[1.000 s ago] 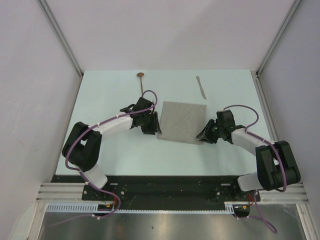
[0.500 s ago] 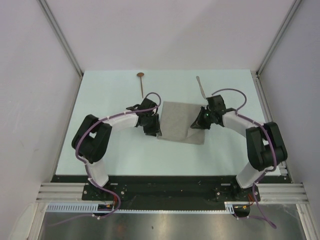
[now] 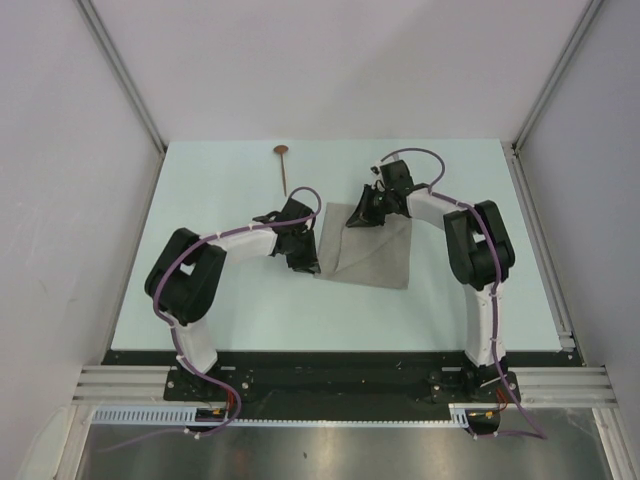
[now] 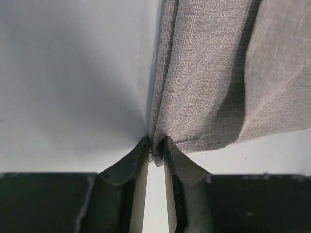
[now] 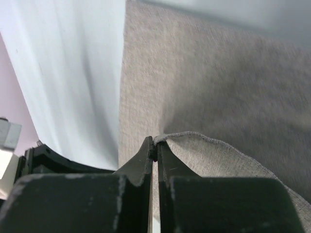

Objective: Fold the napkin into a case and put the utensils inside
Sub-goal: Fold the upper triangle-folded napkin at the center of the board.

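From above, we judge the task to be in its early part. The napkin (image 3: pixel 382 258) lies mid-table (image 3: pixel 220 200) between the two arms and is not yet a case. Its near right corner is raised and carried over the cloth by the right hand (image 3: pixel 357 221), while the left hand (image 3: pixel 309 264) sits at the near left edge. The spoon (image 3: pixel 284 165) lies bare on the table, well apart toward the far side. We cannot find the knife in this view. Finishing the fold and loading both utensils are left to do.

At the left wrist, the left hand (image 4: pixel 156 146) has its fingers drawn close on the napkin (image 4: pixel 209 73), pinching a bunched bit of its edge. The weave is plain grey-beige, with soft vertical folds and a shadowed crease.

At the right wrist, the right hand (image 5: pixel 154 147) is pressed together on a thin hemmed edge of the napkin (image 5: pixel 204 82). The held flap curls above the flat cloth beneath.
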`<state>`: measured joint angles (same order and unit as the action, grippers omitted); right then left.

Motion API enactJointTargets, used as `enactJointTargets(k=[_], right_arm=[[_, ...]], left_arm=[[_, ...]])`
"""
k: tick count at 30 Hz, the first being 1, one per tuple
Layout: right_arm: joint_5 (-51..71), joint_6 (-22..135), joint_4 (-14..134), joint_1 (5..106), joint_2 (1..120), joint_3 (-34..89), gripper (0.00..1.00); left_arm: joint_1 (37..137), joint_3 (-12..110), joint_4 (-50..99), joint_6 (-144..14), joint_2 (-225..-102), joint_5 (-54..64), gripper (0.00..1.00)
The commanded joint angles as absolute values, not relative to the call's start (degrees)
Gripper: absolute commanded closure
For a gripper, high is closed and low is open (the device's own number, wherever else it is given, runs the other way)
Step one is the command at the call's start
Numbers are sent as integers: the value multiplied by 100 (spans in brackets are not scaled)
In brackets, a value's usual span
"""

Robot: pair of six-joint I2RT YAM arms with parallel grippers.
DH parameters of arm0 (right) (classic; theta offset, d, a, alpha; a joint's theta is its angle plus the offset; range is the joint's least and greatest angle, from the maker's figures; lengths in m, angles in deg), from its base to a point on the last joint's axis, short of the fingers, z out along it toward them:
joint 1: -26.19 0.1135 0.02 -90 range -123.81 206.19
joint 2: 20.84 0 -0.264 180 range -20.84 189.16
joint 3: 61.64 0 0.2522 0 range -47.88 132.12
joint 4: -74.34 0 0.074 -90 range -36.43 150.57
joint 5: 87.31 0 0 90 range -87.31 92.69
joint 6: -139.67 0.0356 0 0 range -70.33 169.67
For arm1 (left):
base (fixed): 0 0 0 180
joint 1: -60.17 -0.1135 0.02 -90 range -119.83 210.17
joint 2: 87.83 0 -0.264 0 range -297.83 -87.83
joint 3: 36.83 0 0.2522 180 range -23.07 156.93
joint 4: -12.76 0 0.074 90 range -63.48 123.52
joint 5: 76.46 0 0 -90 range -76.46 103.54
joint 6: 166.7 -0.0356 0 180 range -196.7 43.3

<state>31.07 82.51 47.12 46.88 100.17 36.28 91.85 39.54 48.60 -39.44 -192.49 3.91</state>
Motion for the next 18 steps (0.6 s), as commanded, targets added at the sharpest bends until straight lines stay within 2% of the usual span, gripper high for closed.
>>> enactJointTargets(k=[1,18], right_arm=[[3538,8113,4862,4694,10387,4412,100],[4004,8403,5196,4632,11257,5398,100]], left_arm=[[9181,3775,4954,-3952,-19233,651,77],[9181,3600,4902,-3908,-18943,554,78]])
